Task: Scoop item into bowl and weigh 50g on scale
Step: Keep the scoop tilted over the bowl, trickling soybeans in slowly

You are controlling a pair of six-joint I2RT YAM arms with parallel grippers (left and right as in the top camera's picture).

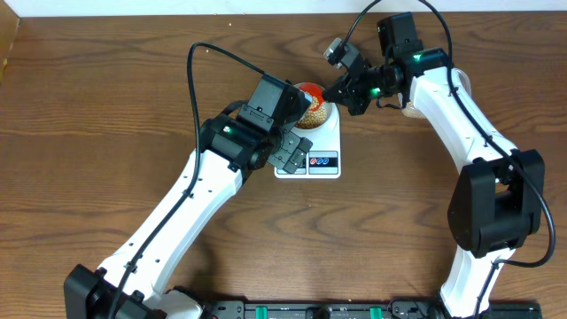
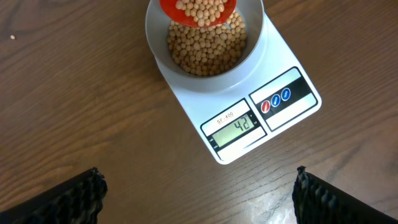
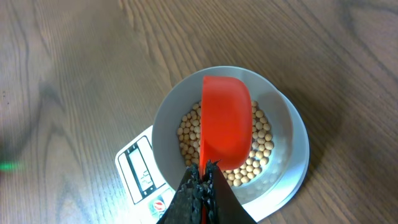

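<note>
There is one scale (image 1: 330, 137) on the worktop. In the overhead view its long axis runs from 12 to 6 o'clock, and the end with the display and buttons points to 6. It has one display (image 2: 237, 126), which reads 42, and three round buttons (image 2: 275, 100) beside it, one red and two blue.

One bowl (image 2: 254, 28) sits on the 12 o'clock half of the scale. It holds a loose heap of beans (image 2: 205, 53), too many to count.

One red scoop (image 3: 227, 118) hangs over the bowl, inside the rim. In the right wrist view its long axis runs from 6 to 12 o'clock, with the handle at 6 and the rounded back towards the camera. The left wrist view shows its mouth tipped over, with beans at its lip.

The right tool (image 3: 202, 186) is clamped tight on the scoop's handle. In the overhead view it reaches in from about 2 o'clock of the bowl.

The left tool (image 2: 196, 186) hangs above the display end of the scale. Its fingers (image 2: 74, 196) are spread wide apart and grip nothing.
</note>
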